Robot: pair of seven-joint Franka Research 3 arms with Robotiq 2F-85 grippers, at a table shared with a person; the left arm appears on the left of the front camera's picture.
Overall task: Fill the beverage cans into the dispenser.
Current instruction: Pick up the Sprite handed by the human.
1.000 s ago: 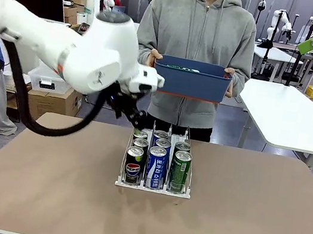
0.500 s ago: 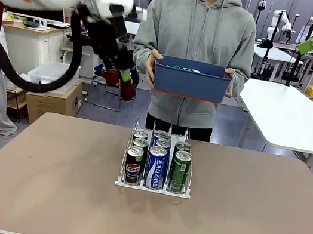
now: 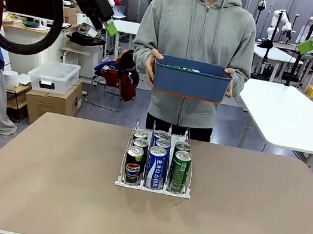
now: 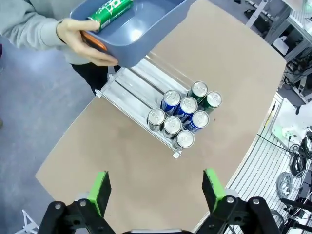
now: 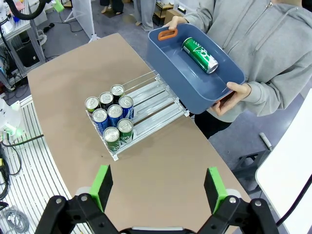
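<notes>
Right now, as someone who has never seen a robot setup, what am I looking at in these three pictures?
Two white robot arms share a brown table with a person. One picture looks across the table from the robot's side. The other two come from a camera on each wrist, looking down past that arm's own gripper. The left gripper and the right gripper are both open, empty and raised well above the table. On the table stands a white wire dispenser with eight drink cans lined up at its front, in black, blue and green. At the far side, the person's hands hold a blue bin with one more green can lying inside.
</notes>
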